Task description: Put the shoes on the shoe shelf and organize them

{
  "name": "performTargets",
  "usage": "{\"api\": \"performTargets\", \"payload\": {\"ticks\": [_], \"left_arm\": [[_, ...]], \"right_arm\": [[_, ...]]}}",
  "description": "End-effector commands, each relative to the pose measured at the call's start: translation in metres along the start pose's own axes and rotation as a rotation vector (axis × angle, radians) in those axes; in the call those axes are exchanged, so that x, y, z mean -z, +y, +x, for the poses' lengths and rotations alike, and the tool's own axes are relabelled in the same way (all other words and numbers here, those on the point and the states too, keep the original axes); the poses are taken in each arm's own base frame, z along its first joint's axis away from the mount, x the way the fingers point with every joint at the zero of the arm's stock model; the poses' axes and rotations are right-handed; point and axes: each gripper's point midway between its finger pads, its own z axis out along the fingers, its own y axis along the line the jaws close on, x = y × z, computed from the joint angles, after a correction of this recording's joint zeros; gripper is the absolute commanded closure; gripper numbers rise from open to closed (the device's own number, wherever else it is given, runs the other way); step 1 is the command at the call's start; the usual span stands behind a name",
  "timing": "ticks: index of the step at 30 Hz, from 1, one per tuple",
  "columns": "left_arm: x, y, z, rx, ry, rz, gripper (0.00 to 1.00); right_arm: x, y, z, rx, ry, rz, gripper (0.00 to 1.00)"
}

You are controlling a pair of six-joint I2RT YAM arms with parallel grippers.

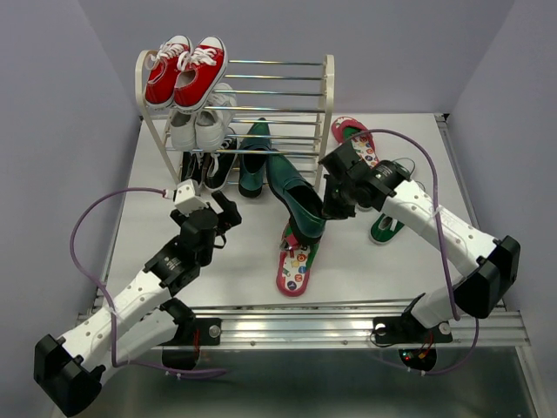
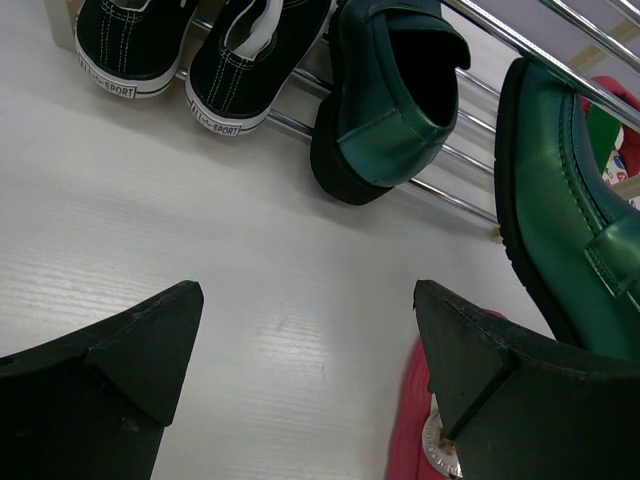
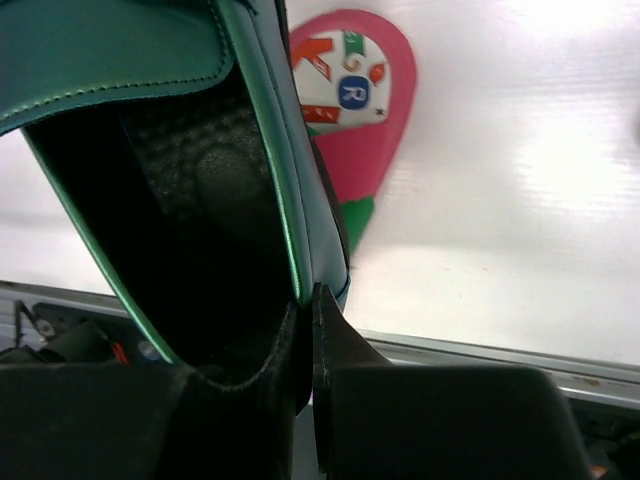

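The shoe shelf stands at the back. One dark green loafer sits on its bottom tier and also shows in the left wrist view. My right gripper is shut on the heel wall of the second loafer, one finger inside it, and holds it tilted above a pink flip-flop. The other flip-flop lies right of the shelf. A green sneaker is partly hidden under the right arm. My left gripper is open and empty over bare table.
Red sneakers fill the left of the top tier, white sneakers the middle tier and black sneakers the bottom tier, also seen in the left wrist view. The table's metal front rail runs along the near edge.
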Motion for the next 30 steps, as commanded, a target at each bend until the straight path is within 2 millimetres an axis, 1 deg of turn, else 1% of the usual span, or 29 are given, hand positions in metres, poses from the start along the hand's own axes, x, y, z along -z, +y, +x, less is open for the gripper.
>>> {"api": "performTargets", "payload": {"ticks": [1,2,4,5,8,9,13,15,18,19,21,23,26,27,29,30], "left_arm": [[0.004,-0.004,-0.023,0.035,-0.067,-0.005,0.01],[0.005,-0.002,-0.023,0.036,-0.067,-0.011,0.01],[0.006,-0.002,-0.023,0.043,-0.065,-0.005,0.01],[0.007,-0.002,-0.022,0.043,-0.064,-0.003,0.01],[0.009,0.001,-0.024,0.056,-0.077,-0.004,0.01],[0.010,0.002,-0.025,0.063,-0.082,-0.001,0.01],[0.012,0.003,-0.026,0.067,-0.089,0.000,0.01],[0.011,0.004,-0.026,0.065,-0.090,-0.003,0.01],[0.010,0.004,-0.024,0.059,-0.084,-0.009,0.01],[0.010,0.004,-0.024,0.058,-0.083,-0.007,0.01],[0.009,0.003,-0.024,0.057,-0.082,-0.008,0.01],[0.008,0.003,-0.023,0.050,-0.080,-0.006,0.01],[0.007,0.001,-0.022,0.043,-0.074,0.001,0.01],[0.007,0.001,-0.022,0.042,-0.073,-0.002,0.01],[0.007,0.003,-0.021,0.042,-0.072,-0.012,0.01],[0.007,0.002,-0.022,0.044,-0.072,-0.012,0.01]], "right_arm": [[0.023,0.048,-0.048,-0.038,-0.162,-0.150,0.99],[0.016,0.049,-0.050,-0.037,-0.152,-0.135,0.99],[0.011,0.050,-0.054,-0.037,-0.159,-0.120,0.99],[0.007,0.051,-0.059,-0.034,-0.172,-0.106,0.99],[0.006,0.056,-0.068,-0.036,-0.191,-0.098,0.99],[0.000,0.057,-0.069,-0.040,-0.187,-0.087,0.99],[-0.007,0.053,-0.069,-0.050,-0.185,-0.063,0.99],[-0.009,0.050,-0.067,-0.060,-0.186,-0.050,0.99],[-0.006,0.046,-0.067,-0.071,-0.198,-0.044,0.99],[0.000,0.044,-0.068,-0.077,-0.211,-0.050,0.99],[0.004,0.039,-0.070,-0.092,-0.236,-0.038,0.99],[0.005,0.038,-0.070,-0.095,-0.248,-0.049,0.99],[0.001,0.040,-0.070,-0.097,-0.252,-0.056,0.99],[-0.003,0.041,-0.071,-0.093,-0.248,-0.049,0.99],[-0.007,0.044,-0.075,-0.089,-0.258,-0.053,0.99],[-0.011,0.044,-0.080,-0.092,-0.264,-0.056,0.99]]}}
